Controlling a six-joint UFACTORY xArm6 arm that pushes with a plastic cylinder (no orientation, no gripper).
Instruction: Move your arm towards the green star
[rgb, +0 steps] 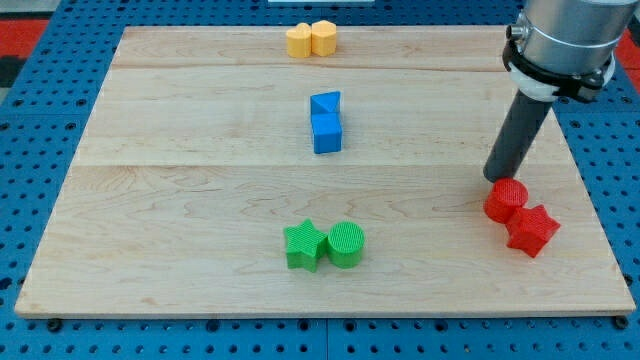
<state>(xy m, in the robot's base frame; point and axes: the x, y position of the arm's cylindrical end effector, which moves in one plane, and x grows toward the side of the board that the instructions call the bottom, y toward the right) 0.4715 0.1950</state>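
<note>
The green star (303, 246) lies near the view's bottom centre of the wooden board (180, 170), touching a green cylinder (346, 244) on its right. My tip (494, 177) is at the view's right, just above and touching or nearly touching a red cylinder (506, 201). The tip is far to the right of the green star and slightly higher in the view.
A red star (532, 230) sits against the red cylinder at its lower right. A blue triangle (325, 103) and a blue cube (327, 132) sit together at the centre. A yellow heart (298, 41) and a yellow hexagon (323, 38) sit at the top edge.
</note>
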